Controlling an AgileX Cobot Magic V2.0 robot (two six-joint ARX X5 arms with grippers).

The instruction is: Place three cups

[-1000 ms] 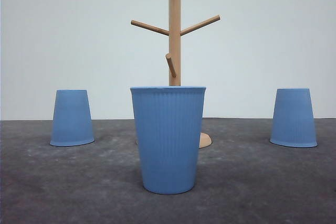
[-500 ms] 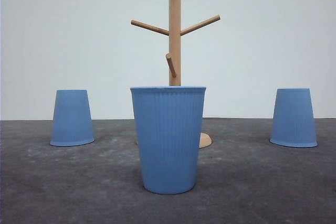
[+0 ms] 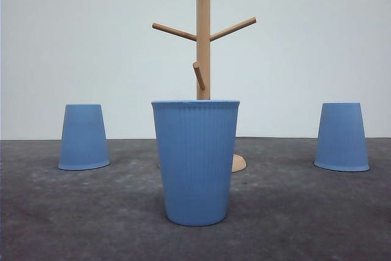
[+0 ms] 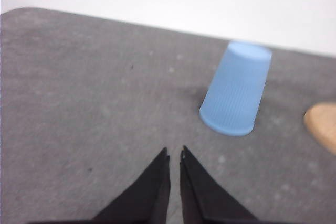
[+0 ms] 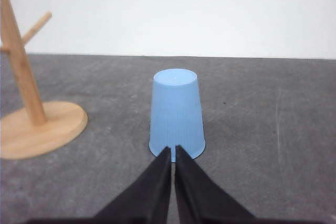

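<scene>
While both end effectors, left [image 4: 175, 153] and right [image 5: 172, 149], sit nearly closed and empty, 3 cups stand on the surface [image 3: 293, 212]: 1 upright centre [image 3: 195, 162], 2 inverted [image 3: 84, 137] [image 3: 341, 137]. Open wide first, then approach squarely.

I see no change across the front views: the upright cup [image 3: 196, 162], the left cup [image 3: 84, 137], the right cup [image 3: 341, 136] and the rack [image 3: 203, 41] sit exactly where they were a second ago.
</scene>
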